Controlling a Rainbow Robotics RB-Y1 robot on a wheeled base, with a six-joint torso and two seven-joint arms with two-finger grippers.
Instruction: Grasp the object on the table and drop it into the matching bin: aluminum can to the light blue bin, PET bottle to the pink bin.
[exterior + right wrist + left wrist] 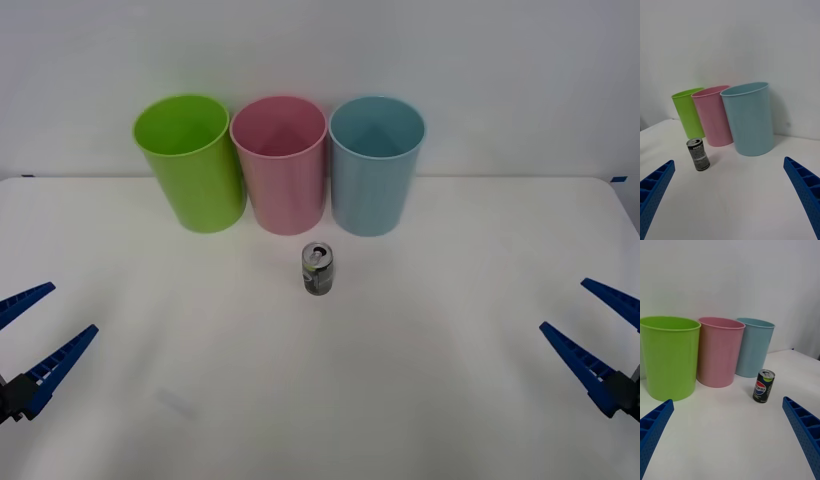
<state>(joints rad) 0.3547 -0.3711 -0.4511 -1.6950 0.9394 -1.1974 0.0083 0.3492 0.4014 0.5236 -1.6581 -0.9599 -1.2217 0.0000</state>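
A small aluminum can (318,269) stands upright on the white table (430,330), just in front of the gap between the pink bin (280,164) and the light blue bin (376,164). From the wrists the can (698,154) (763,386) shows a dark label and a pull-tab top. My left gripper (35,338) hovers open at the table's near left, far from the can. My right gripper (598,336) hovers open at the near right, equally far away. Nothing is between either pair of blue fingers (655,189) (802,431).
A lime green bin (190,160) stands left of the pink one, the three in a row along the table's back edge against a white wall. Bare tabletop lies between the can and both grippers.
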